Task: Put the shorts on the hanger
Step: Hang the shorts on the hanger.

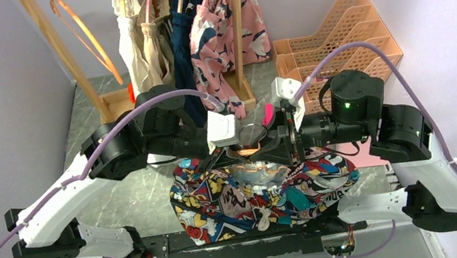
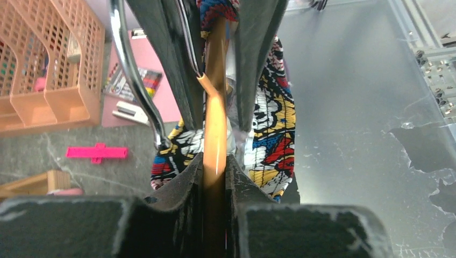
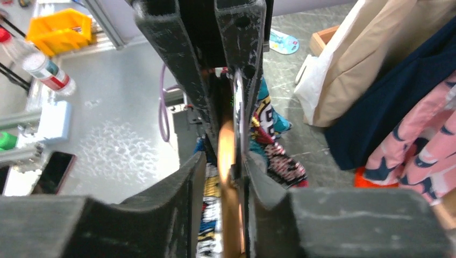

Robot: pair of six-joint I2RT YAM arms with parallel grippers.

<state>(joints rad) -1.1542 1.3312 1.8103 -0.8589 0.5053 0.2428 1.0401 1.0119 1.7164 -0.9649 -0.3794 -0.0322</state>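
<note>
I see both arms folded inward, wrists meeting above shorts. Left gripper clamped on hanger bar; right gripper opening around same bar, opposing.

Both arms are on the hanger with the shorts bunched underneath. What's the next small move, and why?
Probably raise both arms together slightly. The left gripper is shut on the hanger and the right gripper is opening around it, while the shorts sag bunched below it. A short lift should show whether the fabric really drapes over the bar.
</note>
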